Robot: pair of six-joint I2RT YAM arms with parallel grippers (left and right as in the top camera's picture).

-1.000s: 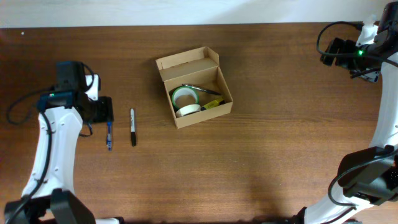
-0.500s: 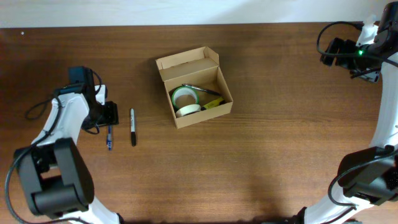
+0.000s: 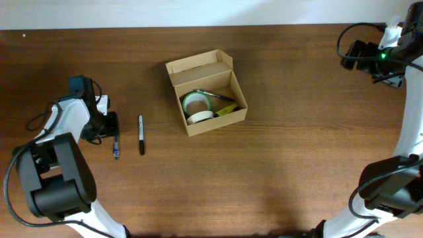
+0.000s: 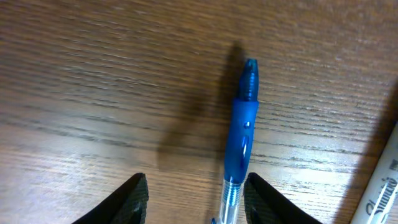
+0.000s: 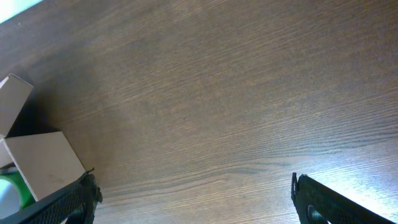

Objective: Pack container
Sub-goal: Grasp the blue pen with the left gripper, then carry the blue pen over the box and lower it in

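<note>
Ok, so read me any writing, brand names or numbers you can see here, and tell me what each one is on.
"Sharp": script lettering along the grey marker in the left wrist view, cut off by the frame edge, so the rest can't be read.
Blue pen: no lettering visible.
Container: plain cardboard, no print visible.
Tape rolls inside it: too small to read anything.
No numbers or signs anywhere else.

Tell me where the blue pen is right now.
Overhead, the blue pen lies on the table's left side, just left of the black marker. The left wrist view shows it between the fingers of the open left pincer.
</note>
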